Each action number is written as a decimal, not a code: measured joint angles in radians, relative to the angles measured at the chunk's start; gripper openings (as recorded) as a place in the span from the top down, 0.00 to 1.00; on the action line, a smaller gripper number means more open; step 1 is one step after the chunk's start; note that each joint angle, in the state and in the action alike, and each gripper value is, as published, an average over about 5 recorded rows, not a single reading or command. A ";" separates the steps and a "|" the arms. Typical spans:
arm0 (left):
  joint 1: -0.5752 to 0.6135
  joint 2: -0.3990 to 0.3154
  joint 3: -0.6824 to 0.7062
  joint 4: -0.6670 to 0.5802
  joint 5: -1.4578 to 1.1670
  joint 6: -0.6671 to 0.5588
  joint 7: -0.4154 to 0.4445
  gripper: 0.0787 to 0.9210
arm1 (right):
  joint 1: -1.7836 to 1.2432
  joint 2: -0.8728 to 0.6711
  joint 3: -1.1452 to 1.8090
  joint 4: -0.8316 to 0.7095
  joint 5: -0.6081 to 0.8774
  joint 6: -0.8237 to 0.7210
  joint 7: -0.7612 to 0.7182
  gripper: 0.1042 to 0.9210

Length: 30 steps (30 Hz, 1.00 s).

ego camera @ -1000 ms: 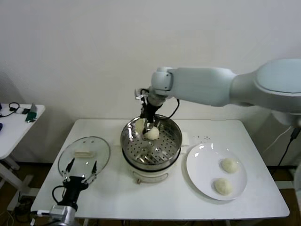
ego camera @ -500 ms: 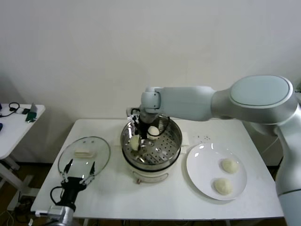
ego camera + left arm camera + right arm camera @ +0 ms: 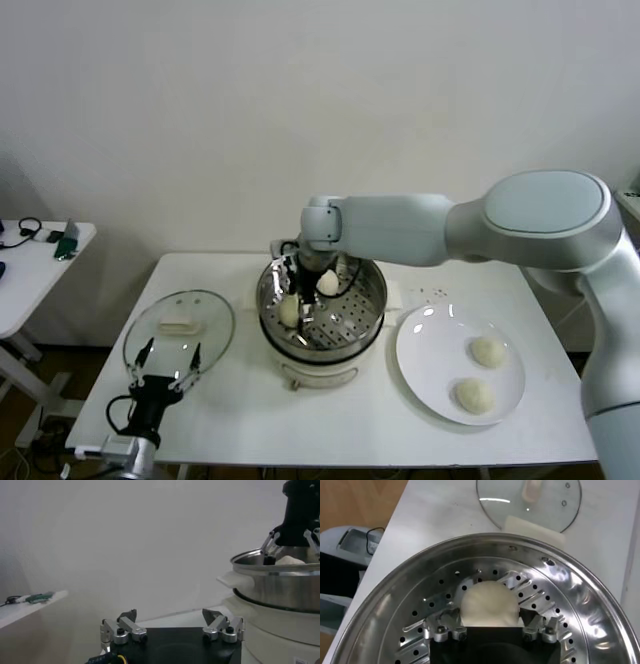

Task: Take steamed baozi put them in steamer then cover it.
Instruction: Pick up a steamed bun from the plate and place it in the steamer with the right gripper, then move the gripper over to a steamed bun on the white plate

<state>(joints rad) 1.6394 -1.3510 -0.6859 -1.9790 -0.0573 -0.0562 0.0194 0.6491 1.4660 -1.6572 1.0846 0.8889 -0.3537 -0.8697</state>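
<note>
Right tool (image 3: pixel 492 630): inside steamer (image 3: pixel 372 300), fingers spread wide either side of a bun (image 3: pixel 487 605); nothing gripped.
Left tool (image 3: pixel 170 362): idle near tabletop (image 3: pixel 250 410) front edge, just beside lid (image 3: pixel 215 315); fully open, empty.
Buns: 2 on steamer tray, 2 on plate (image 3: pixel 425 375).
Risk: lifting out w/ a finger brushing the bun could roll it across the tray; judged only.
Lid: lies flat, handle (image 3: pixel 178 325) up, long axis approx. left-right in head view.
</note>
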 measured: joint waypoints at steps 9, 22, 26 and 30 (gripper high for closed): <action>-0.005 0.000 0.007 -0.003 0.003 0.004 -0.002 0.12 | 0.090 -0.079 -0.006 0.072 -0.001 0.022 -0.035 0.12; -0.013 -0.001 0.012 0.004 0.000 0.014 -0.013 0.12 | 0.257 -0.411 -0.041 0.317 -0.136 0.065 -0.118 0.12; -0.010 0.003 0.009 0.006 -0.001 0.016 -0.013 0.12 | 0.259 -0.539 -0.054 0.393 -0.218 0.072 -0.128 0.12; -0.008 0.005 0.007 0.005 0.001 0.018 -0.013 0.12 | 0.234 -0.666 -0.057 0.447 -0.305 0.081 -0.135 0.12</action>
<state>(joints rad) 1.6311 -1.3464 -0.6784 -1.9743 -0.0560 -0.0378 0.0060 0.8829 0.8003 -1.7141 1.5316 0.5839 -0.2726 -1.0044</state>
